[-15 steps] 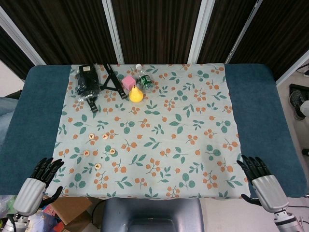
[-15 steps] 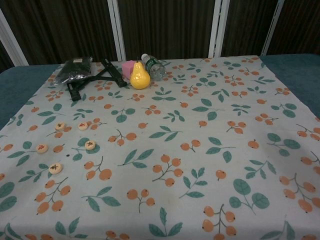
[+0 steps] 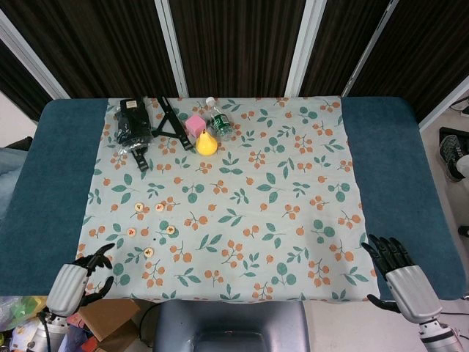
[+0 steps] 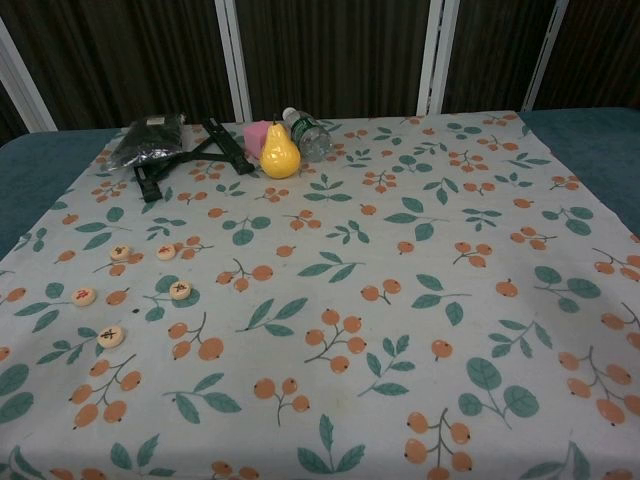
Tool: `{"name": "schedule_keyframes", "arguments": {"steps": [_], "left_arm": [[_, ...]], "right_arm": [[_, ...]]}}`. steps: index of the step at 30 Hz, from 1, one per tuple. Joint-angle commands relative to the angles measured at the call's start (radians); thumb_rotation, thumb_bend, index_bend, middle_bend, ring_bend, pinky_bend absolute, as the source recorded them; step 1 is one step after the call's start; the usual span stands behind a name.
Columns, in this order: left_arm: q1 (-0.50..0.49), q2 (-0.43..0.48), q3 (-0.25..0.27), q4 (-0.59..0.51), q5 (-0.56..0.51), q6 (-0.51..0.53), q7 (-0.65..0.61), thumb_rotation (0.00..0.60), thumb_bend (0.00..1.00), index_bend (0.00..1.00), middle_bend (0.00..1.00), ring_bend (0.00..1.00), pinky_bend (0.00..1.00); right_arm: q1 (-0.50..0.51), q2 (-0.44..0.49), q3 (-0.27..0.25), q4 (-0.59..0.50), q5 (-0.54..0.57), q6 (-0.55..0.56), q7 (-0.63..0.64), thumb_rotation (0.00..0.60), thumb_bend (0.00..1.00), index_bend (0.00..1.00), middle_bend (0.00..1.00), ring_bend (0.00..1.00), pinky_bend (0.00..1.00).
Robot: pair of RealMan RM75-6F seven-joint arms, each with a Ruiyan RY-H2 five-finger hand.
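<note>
A floral cloth (image 3: 242, 198) covers the table. The left hand (image 3: 79, 275), empty with fingers apart, should approach the wooden discs (image 3: 149, 251) slowly; the right hand (image 3: 399, 271) rests empty, fingers spread.

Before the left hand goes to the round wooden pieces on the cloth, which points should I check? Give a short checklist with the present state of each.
1. Left hand holds nothing: ok; it hangs at the near left corner of the cloth, fingers apart.
2. Right hand out of the way: ok; it is at the near right corner, holding nothing.
3. Round wooden pieces in sight: ok; five lie apart from one another on the left part of the cloth, clear in both views.
4. Path from the left hand to the nearest piece: ok; only flat cloth lies between.
5. Yellow pear and bottle far from the path: ok; they are at the far edge.
6. Symbols on the pieces readable: cannot tell; too small.
</note>
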Motion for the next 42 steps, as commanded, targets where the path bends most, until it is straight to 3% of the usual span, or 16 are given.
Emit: {"name": "schedule_keyframes", "arguments": {"steps": [1, 6, 17, 42], "left_arm": [[-0.029, -0.076, -0.026, 0.043, -0.065, -0.087, 0.054, 0.600, 0.42, 0.32, 1.00, 1.00, 1.00], [-0.062, -0.157, -0.063, 0.079, -0.147, -0.177, 0.119, 0.600, 0.42, 0.34, 1.00, 1.00, 1.00], [-0.094, -0.267, -0.099, 0.180, -0.222, -0.238, 0.108, 0.600, 0.42, 0.36, 1.00, 1.00, 1.00], [-0.135, -0.347, -0.113, 0.267, -0.268, -0.284, 0.115, 0.600, 0.42, 0.39, 1.00, 1.00, 1.00]], "right_arm": [[0.001, -0.001, 0.000, 0.001, 0.002, -0.004, -0.004, 0.600, 0.20, 0.00, 0.00, 0.00, 0.05], [0.004, -0.003, 0.001, -0.004, 0.008, -0.014, -0.013, 0.600, 0.20, 0.00, 0.00, 0.00, 0.05], [0.004, 0.001, 0.002, -0.003, 0.008, -0.009, -0.003, 0.600, 0.20, 0.00, 0.00, 0.00, 0.05], [0.000, 0.004, 0.000, -0.001, 0.004, -0.001, 0.005, 0.600, 0.20, 0.00, 0.00, 0.00, 0.05]]}}
